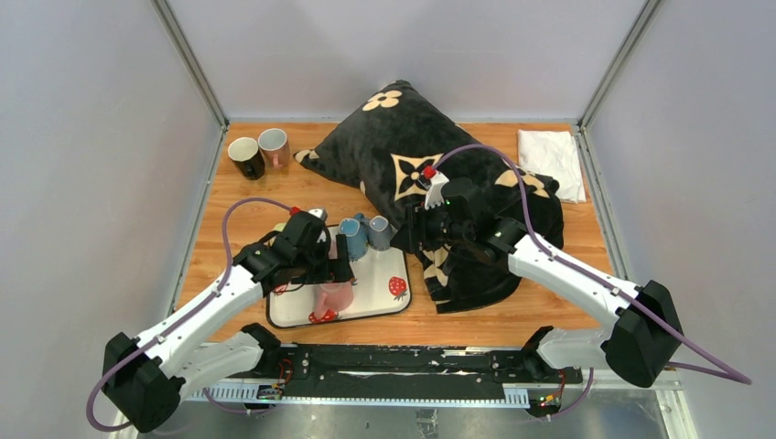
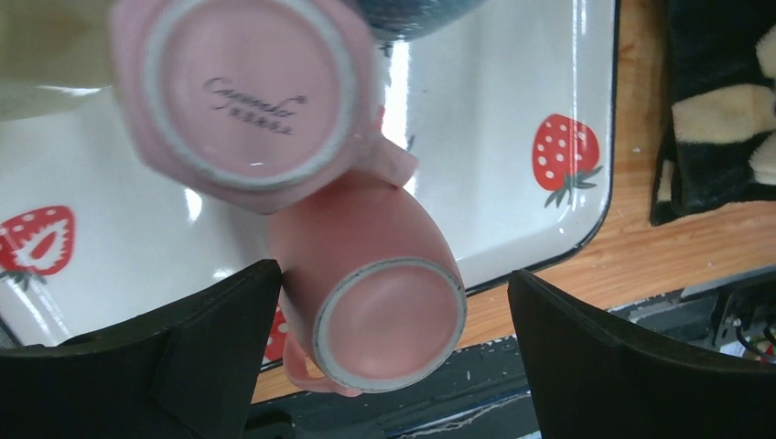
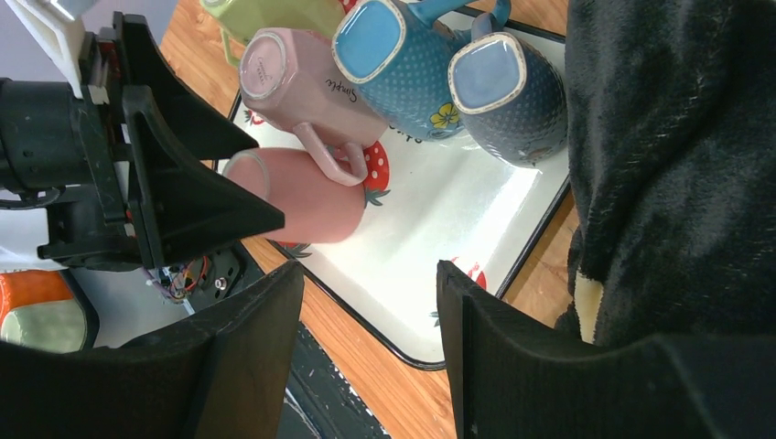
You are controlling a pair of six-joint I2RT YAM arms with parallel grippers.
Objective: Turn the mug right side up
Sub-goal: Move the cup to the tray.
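A round pink mug [image 2: 389, 320] stands base up near the front edge of the white strawberry tray [image 2: 512, 91]; its handle points to the tray's front. It also shows in the top view [image 1: 334, 297] and the right wrist view [image 3: 302, 197]. My left gripper [image 2: 393, 357] is open and straddles this mug: the left finger [image 2: 210, 338] is at its side, the right finger [image 2: 622, 357] is well apart. My right gripper [image 3: 366, 357] is open and empty above the tray's right edge, next to the black pillow [image 3: 677, 165].
More upside-down mugs crowd the tray's back: a hexagonal pink one [image 3: 293, 78], a blue one [image 3: 384, 41], a grey-blue one [image 3: 499, 82] and a green one [image 3: 265, 14]. A black mug [image 1: 245, 155] and a pink mug [image 1: 273, 144] stand upright back left. A white cloth [image 1: 552, 160] lies back right.
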